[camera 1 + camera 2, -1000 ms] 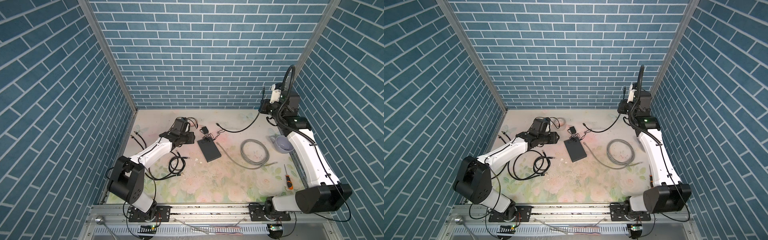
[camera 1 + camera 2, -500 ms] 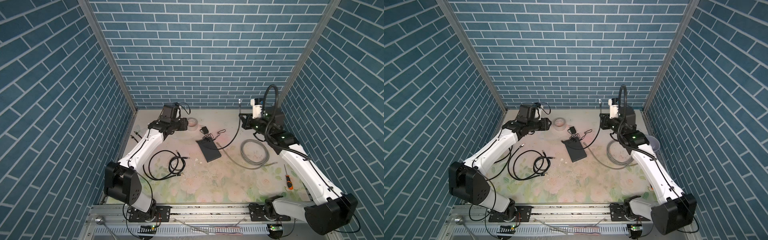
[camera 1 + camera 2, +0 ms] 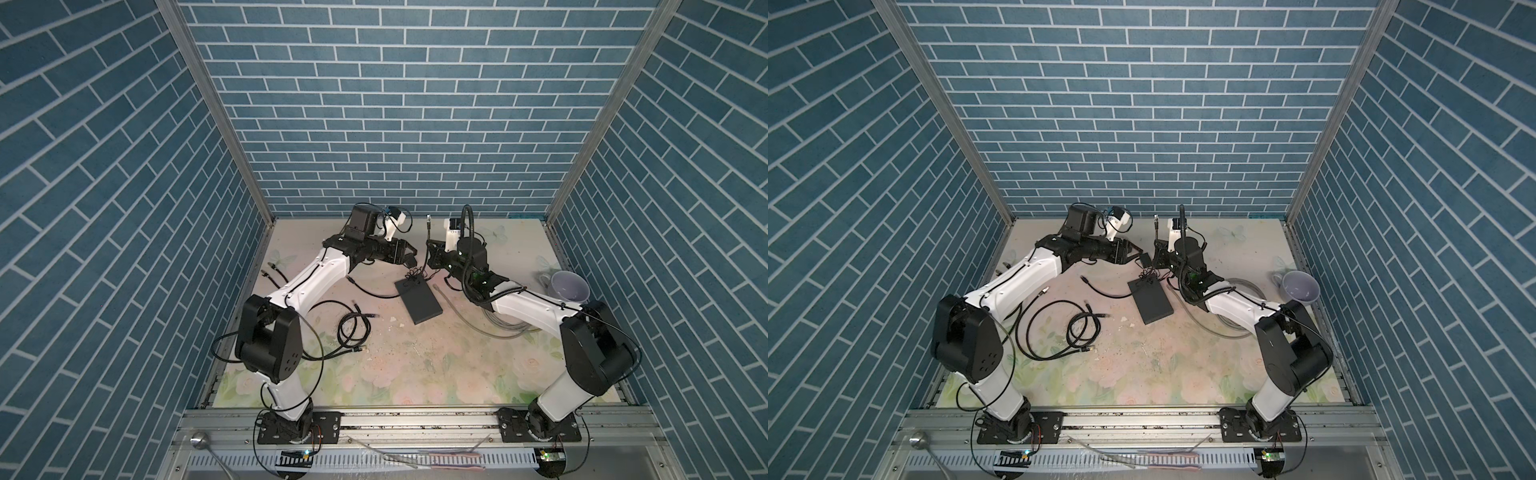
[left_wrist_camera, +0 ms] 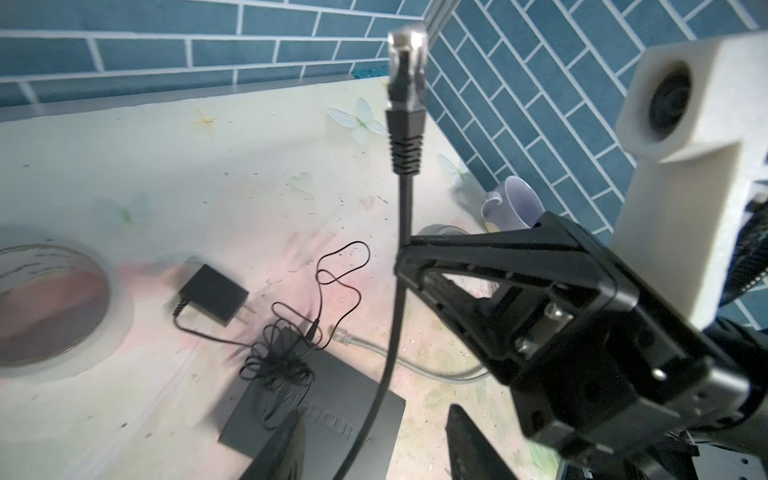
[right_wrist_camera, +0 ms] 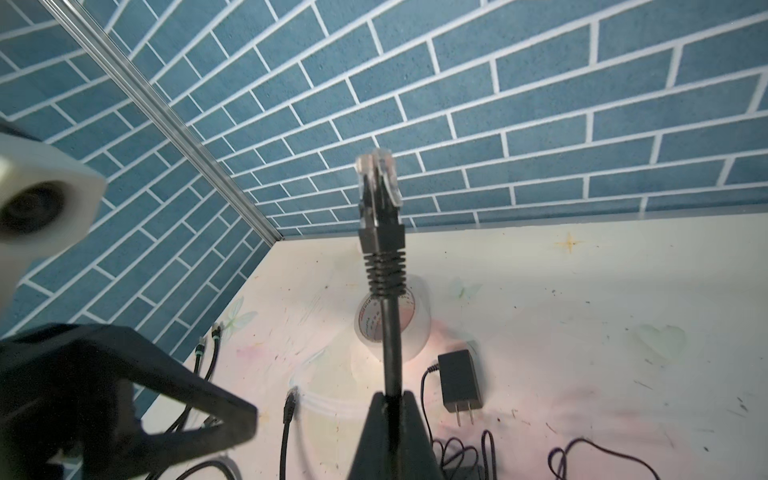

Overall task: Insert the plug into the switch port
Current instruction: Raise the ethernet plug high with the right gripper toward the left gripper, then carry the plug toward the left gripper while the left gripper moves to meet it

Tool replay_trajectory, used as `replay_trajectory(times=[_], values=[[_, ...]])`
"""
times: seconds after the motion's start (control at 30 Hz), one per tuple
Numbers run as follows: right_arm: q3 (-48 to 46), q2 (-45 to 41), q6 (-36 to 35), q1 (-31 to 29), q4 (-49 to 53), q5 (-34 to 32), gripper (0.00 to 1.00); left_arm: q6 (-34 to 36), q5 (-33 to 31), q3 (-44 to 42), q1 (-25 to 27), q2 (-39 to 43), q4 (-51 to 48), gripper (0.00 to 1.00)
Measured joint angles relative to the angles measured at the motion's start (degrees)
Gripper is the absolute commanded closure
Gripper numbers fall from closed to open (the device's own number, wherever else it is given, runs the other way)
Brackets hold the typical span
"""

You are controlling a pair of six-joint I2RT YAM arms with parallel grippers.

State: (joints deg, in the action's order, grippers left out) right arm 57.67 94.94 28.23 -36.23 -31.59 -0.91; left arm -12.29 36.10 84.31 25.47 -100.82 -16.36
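The plug (image 5: 380,195) is a clear-tipped network connector with a latch tab. It sits on a black ribbed boot at the end of a black round cable (image 4: 401,232). It stands upright in the air above the far end of the switch (image 3: 419,300), a flat matte-black rectangular box lying on the floral surface (image 3: 415,365). A tangle of thin black wire (image 4: 276,365) lies on the switch's far end.

The right hand (image 5: 390,397) is clenched on the cable just below the boot. The left hand (image 3: 410,257) is released, its fingers (image 4: 282,453) apart. In the left wrist view the cable runs between those fingers, but I cannot tell whether they touch it.

Half a second ago the left hand was nearer the back left corner and the right hand was further right. Both have since swung inward and now face each other just beyond the switch. The switch has not moved.
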Motion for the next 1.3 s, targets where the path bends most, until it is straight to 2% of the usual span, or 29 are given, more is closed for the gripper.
replay_trajectory(times=[0.1, 0.33, 0.67, 0.83, 1.07, 1.13, 1.3], values=[[-2.51, 1.9, 0.02, 0.0, -6.51, 0.0, 1.0, -1.95, -0.22, 0.31, 0.74, -2.6, 3.67, 0.46], [-3.1, 4.31, 0.09, -0.28, -13.16, 1.03, 1.0, -5.31, 0.46, 0.79, -0.66, -7.37, 14.53, 0.48], [-3.1, 5.44, 0.55, -0.63, -14.21, 0.46, 1.0, -9.79, 5.6, 2.8, -1.18, -12.33, 25.68, 0.53], [-3.08, 5.51, 0.55, -1.44, -13.05, 0.48, 1.0, -10.38, 7.02, 2.84, -1.07, -12.39, 27.54, 0.55], [-3.08, 5.99, 0.96, -2.16, -13.07, 0.2, 1.0, -10.6, 6.56, 4.37, -1.07, -12.79, 26.45, 0.88], [-2.99, 5.99, 1.22, -2.32, -12.92, 0.04, 0.92, -10.49, 6.67, 4.72, -1.09, -13.27, 26.21, 0.93], [-3.1, 4.87, 0.26, -2.4, -7.08, 0.31, 0.59, -7.21, 8.68, 5.35, -1.46, -13.73, 22.38, 0.97]])
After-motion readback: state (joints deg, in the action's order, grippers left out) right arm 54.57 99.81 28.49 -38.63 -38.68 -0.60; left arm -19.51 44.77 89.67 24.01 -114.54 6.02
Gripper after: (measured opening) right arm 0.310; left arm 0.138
